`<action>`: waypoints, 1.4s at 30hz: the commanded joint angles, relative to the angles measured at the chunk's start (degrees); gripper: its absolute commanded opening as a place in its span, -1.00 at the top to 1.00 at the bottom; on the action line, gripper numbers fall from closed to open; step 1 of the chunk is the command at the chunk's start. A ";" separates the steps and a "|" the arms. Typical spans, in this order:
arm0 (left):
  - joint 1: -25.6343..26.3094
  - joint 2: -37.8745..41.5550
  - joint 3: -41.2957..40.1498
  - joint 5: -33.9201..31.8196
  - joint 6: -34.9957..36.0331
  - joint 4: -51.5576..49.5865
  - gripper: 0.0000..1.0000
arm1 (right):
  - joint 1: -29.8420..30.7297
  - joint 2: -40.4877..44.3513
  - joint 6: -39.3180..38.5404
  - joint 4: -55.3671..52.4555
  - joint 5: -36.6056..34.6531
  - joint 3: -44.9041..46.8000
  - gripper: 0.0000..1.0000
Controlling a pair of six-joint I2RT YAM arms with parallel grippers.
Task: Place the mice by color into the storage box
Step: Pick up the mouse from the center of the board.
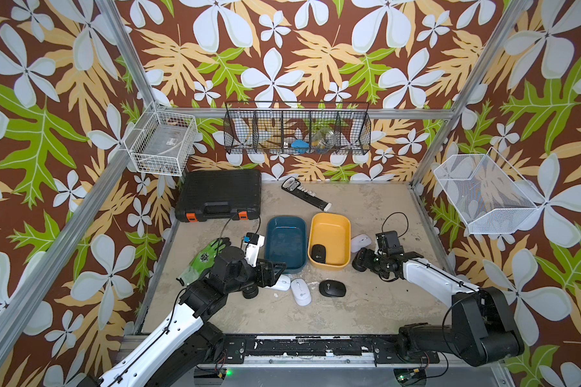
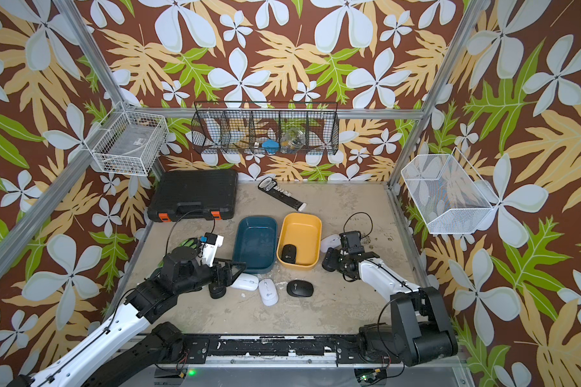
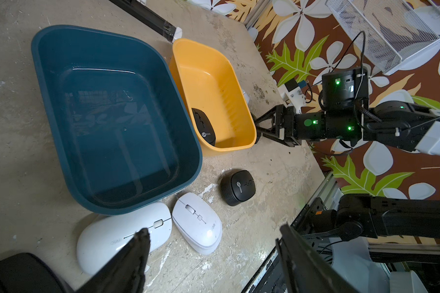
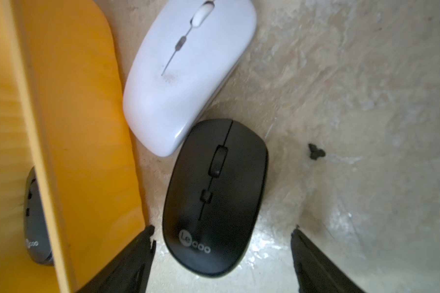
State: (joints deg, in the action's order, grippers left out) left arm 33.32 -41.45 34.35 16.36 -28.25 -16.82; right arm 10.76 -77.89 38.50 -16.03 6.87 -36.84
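Two jaws of my right gripper (image 4: 223, 228) wide, empty, flanking black mouse (image 4: 215, 197) — centre on its sides, avoid bumping touching white mouse (image 4: 188, 76), yellow bin (image 4: 74, 126).

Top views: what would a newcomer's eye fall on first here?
The loud flowered wallpaper all around the cell, then the yellow bin and blue bin side by side mid-table. One black mouse lies in the yellow bin; two white mice and a second black mouse lie on the table in front of the bins.
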 commanded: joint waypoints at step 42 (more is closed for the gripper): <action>0.08 -0.33 0.22 1.32 1.95 1.95 -0.71 | 2.53 -5.91 -8.62 -8.91 -15.39 -8.61 0.29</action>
State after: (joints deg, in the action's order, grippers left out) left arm 33.34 -41.30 33.43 18.06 -27.68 -15.81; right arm 13.32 -86.26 30.83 -23.94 -7.35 -45.52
